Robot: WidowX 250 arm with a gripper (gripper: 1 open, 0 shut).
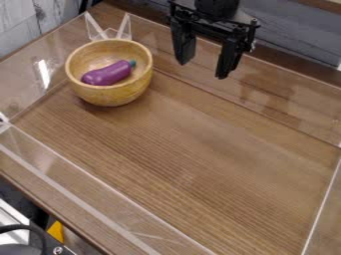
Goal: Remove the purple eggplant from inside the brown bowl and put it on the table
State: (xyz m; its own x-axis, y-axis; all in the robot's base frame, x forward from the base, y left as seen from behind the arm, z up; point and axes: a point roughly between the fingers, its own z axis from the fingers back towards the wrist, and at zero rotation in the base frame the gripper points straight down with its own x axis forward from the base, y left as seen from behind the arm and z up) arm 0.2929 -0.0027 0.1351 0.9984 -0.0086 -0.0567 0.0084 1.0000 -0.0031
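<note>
The purple eggplant lies inside the brown bowl, resting on the bowl's pale floor with its fatter end toward the left. The bowl stands at the back left of the table. My black gripper hangs to the right of the bowl, pointing down above the table's far edge. Its two fingers are spread apart with nothing between them. It touches neither the bowl nor the eggplant.
Clear plastic walls run along the table's front, left and right edges. A grey planked wall rises behind the table. Bare wood spreads in front of and to the right of the bowl.
</note>
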